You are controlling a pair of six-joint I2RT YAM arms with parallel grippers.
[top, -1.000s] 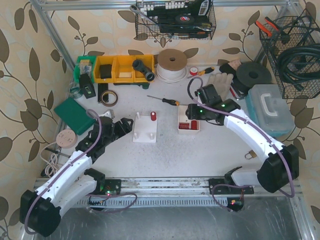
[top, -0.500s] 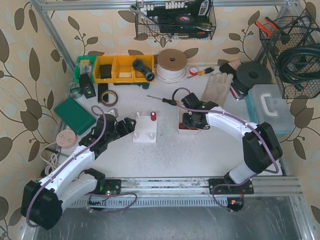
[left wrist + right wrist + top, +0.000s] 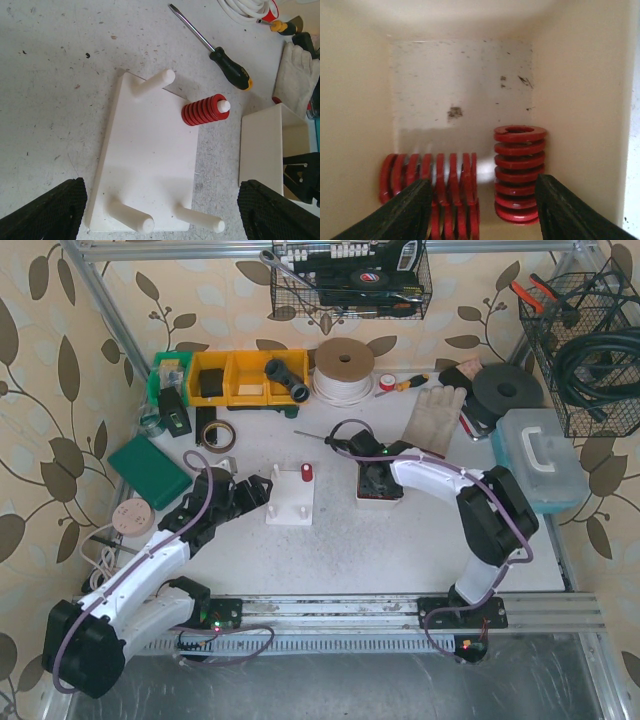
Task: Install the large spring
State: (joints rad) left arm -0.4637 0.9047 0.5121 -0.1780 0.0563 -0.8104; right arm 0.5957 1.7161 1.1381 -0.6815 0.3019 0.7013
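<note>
A white peg plate (image 3: 291, 502) lies mid-table with one red spring (image 3: 306, 473) on its far right peg; the other three pegs are bare. In the left wrist view the plate (image 3: 150, 160) and the seated spring (image 3: 205, 110) show clearly. My left gripper (image 3: 258, 490) is open at the plate's left end, with its fingers well above the table. My right gripper (image 3: 378, 480) is open inside the white box (image 3: 363, 494). It is empty and straddles a lying red spring (image 3: 519, 172) and several other lying springs (image 3: 432, 185).
A screwdriver (image 3: 328, 440) lies just behind the plate and box. A glove (image 3: 435, 405), wire spool (image 3: 344, 368) and yellow bins (image 3: 245, 377) line the back. A green box (image 3: 150, 468) and tape roll (image 3: 217, 434) sit left, a clear case (image 3: 540, 455) right.
My right arm has lowered its open gripper into the white box. My left gripper has hardly moved.
</note>
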